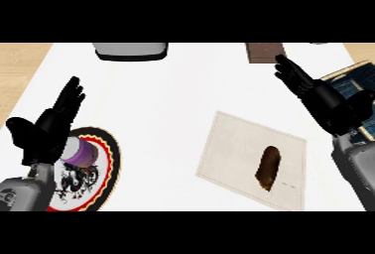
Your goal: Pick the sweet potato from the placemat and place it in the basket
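Over the round red-and-black rimmed plate (102,171) at the white bench's (168,99) left side, the left hand (45,130) rests with fingers straight, holding nothing. Right of centre, the long dark-brown sweet potato (269,167) lies on the pale beige rectangular placemat (234,149), untouched. Above it, the right hand (321,96) is open too, beside the dark woven basket (360,82), likely poised to descend for the pick.
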`<action>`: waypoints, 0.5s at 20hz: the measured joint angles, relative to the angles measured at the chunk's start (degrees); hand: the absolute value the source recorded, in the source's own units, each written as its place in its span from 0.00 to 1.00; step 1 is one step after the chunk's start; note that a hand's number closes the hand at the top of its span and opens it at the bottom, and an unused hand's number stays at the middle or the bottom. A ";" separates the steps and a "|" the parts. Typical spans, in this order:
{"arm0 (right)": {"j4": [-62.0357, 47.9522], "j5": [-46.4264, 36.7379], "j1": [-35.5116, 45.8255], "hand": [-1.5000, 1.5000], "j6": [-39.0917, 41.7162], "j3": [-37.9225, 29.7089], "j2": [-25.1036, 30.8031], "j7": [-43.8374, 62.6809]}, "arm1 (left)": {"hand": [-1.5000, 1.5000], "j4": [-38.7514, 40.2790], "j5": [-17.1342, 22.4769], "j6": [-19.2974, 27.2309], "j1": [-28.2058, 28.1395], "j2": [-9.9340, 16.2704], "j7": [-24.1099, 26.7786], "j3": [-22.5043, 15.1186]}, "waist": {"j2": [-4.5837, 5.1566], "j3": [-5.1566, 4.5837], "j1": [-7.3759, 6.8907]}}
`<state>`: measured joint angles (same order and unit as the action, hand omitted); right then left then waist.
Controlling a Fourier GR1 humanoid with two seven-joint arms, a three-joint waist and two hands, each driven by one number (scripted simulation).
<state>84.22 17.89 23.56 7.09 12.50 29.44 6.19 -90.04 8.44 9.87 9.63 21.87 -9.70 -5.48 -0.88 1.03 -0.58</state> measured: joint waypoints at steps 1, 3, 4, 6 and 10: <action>0.41 -0.15 -0.43 1.00 0.09 -0.78 0.12 -0.27 | 0.50 0.55 -0.26 0.00 0.43 -0.10 -0.06 0.36 | 0.18 -0.21 0.18; -2.44 -1.41 1.89 1.00 -0.13 -2.28 -0.06 -0.67 | 0.50 1.06 -0.22 -0.43 0.87 0.45 -0.86 1.46 | 0.52 -0.53 0.11; -4.53 -2.30 3.71 1.00 -0.80 -3.01 -0.19 -0.73 | 0.50 1.31 0.29 -1.15 0.65 1.04 -1.16 2.15 | 0.66 -0.64 -0.12; -8.90 -4.28 6.64 1.00 -1.95 -4.93 0.53 -2.13 | 0.50 2.78 0.80 -1.64 1.24 1.53 -1.95 3.20 | 0.95 -0.79 -0.36; -7.93 -16.83 6.84 0.00 1.88 6.95 3.12 -4.01 | 0.50 4.68 1.89 -2.81 1.01 0.71 -2.92 2.70 | 1.41 -1.10 -1.38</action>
<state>76.28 1.06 30.40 8.97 19.46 32.56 2.19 -85.35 10.33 7.05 10.64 22.58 -12.62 -2.78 0.53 -0.07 -1.96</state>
